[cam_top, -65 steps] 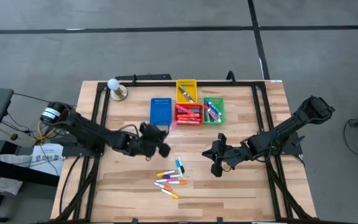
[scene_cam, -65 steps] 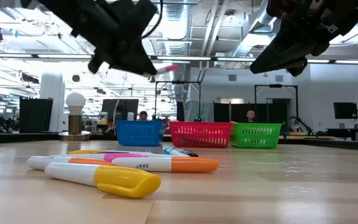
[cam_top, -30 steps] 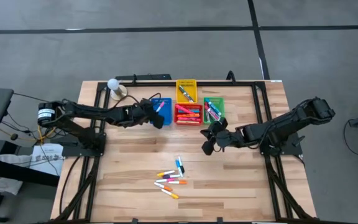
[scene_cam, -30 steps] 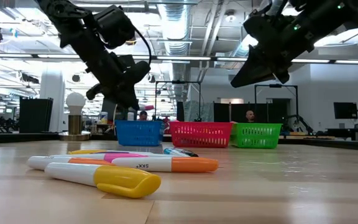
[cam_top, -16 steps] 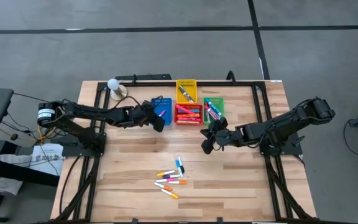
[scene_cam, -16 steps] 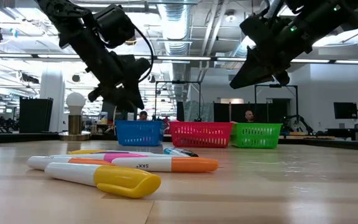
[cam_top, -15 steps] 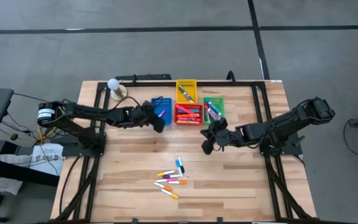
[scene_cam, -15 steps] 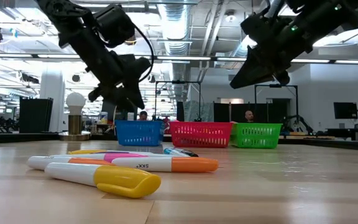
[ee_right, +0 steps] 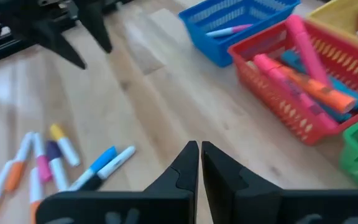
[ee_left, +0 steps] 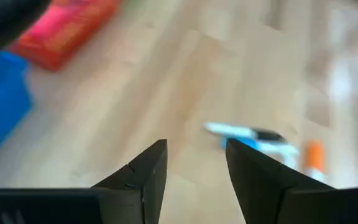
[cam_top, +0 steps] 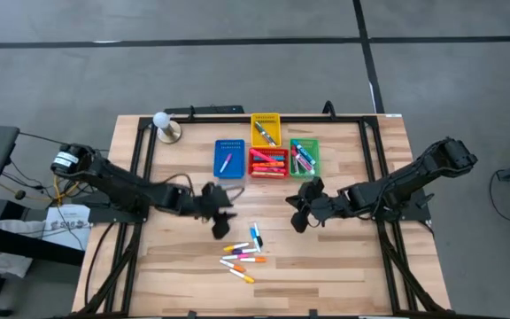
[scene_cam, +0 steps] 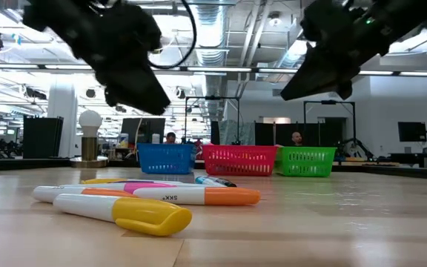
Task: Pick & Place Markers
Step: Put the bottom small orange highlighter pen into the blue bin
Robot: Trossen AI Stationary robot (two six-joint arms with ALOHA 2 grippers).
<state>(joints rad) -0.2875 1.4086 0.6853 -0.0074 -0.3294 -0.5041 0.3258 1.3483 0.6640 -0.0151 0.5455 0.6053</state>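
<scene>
Overhead, markers (cam_top: 243, 252) litter the wooden table (cam_top: 343, 257).

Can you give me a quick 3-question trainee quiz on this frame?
1. True or false: the left gripper is open and empty.
2. Which bin holds a single pink marker? A. blue bin B. red bin C. green bin
3. Fill in: the loose markers lie on the table nearer its ____ edge than the bins.

Key
1. True
2. A
3. front

The right gripper is shut above the table, holding nothing.
</scene>
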